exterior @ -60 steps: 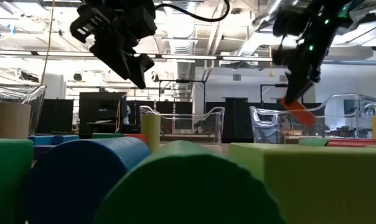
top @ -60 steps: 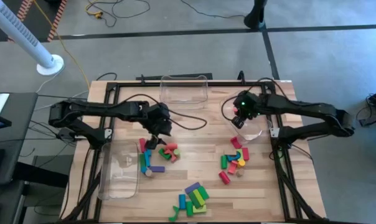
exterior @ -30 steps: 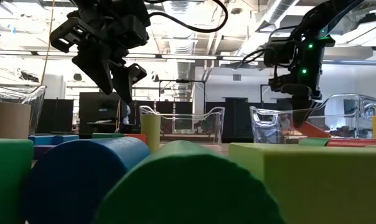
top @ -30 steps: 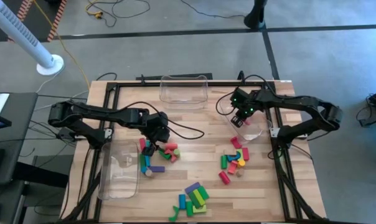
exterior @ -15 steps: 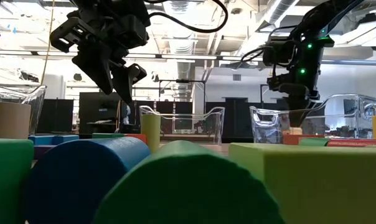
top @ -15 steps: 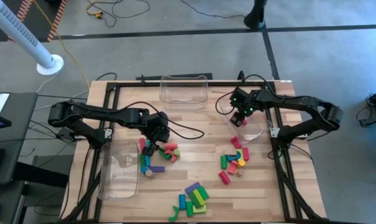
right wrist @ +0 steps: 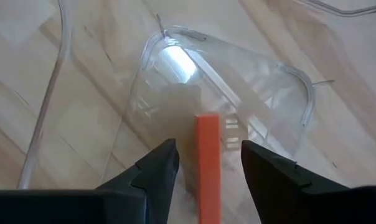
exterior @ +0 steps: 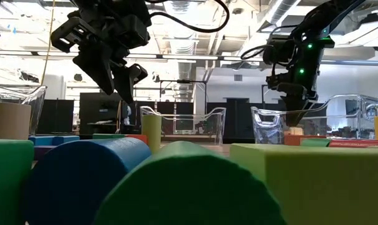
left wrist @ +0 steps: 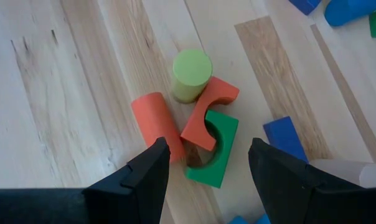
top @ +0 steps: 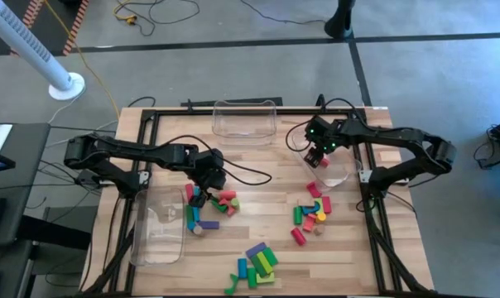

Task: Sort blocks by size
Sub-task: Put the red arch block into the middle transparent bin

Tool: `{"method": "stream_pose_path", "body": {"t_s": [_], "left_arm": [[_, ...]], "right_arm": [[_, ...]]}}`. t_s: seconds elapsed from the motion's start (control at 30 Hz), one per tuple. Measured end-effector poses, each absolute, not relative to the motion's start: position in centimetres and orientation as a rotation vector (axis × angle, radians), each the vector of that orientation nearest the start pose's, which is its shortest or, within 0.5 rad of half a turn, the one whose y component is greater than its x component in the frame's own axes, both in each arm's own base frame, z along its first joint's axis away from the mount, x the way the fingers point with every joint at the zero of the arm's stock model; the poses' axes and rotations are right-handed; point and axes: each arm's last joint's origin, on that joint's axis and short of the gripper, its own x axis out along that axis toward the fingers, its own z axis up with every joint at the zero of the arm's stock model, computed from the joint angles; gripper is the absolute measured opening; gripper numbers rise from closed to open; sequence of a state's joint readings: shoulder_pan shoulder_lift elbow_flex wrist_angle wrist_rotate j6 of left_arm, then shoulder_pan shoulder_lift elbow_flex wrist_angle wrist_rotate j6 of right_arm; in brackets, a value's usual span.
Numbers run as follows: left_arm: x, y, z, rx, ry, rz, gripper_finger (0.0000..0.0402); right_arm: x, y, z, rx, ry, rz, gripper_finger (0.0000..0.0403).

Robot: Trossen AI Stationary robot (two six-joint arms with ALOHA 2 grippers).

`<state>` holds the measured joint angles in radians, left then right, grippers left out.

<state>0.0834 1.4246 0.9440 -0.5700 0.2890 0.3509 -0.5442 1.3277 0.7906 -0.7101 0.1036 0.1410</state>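
My right gripper (top: 319,159) (right wrist: 206,165) hangs open over the clear bin (top: 339,175) at the table's right. A red bar block (right wrist: 208,130) lies on the bin's floor below the fingers, which stand apart from it. My left gripper (top: 202,189) (left wrist: 206,162) is open above a cluster of blocks at the table's left. That cluster holds a red cylinder (left wrist: 154,121), a light green cylinder (left wrist: 191,71), a red arch (left wrist: 206,118) and a green arch (left wrist: 216,149), all lying on the wood. Nothing sits between either pair of fingers.
A second clear bin (top: 244,122) stands at the far middle and a third (top: 161,228) at the near left. More blocks lie in a heap at the right (top: 312,211) and another near the front edge (top: 257,265). A blue block (left wrist: 284,137) lies beside the arches.
My right gripper has opened and let go of the red bar. The bar was held tilted over the right bin two seconds ago and now lies flat on the bin's floor. My left arm has moved down a little.
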Motion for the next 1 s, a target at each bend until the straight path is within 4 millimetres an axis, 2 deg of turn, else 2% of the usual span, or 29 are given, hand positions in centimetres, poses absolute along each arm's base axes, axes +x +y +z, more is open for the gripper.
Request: {"method": "stream_pose_path", "body": {"t_s": [0.13, 0.3, 0.47, 0.6, 0.77, 1.0], "left_arm": [[27.4, 1.5, 22.2, 0.127, 0.979, -0.364, 0.0210], [27.4, 1.5, 22.2, 0.127, 0.979, -0.364, 0.0210], [27.5, 1.5, 22.2, 0.132, 0.974, -0.366, 0.0210], [27.5, 1.5, 22.2, 0.137, 0.970, -0.368, 0.0210], [27.5, 1.5, 22.3, 0.138, 0.967, -0.367, 0.0210], [27.6, 1.5, 22.3, 0.140, 0.952, -0.365, 0.0210]], "right_arm": [[19.6, -12.2, 20.5, 0.379, 1.163, -0.645, 0.0210], [19.9, -11.5, 23.1, 0.326, 1.065, -0.619, 0.0210], [20.2, -9.5, 25.6, 0.228, 0.965, -0.530, 0.0210], [20.3, -7.2, 26.8, 0.150, 0.920, -0.427, 0.0210], [21.1, -3.8, 26.8, 0.041, 0.926, -0.255, 0.0210], [23.0, 0.5, 24.9, -0.112, 1.013, -0.038, 0.0210]]}}
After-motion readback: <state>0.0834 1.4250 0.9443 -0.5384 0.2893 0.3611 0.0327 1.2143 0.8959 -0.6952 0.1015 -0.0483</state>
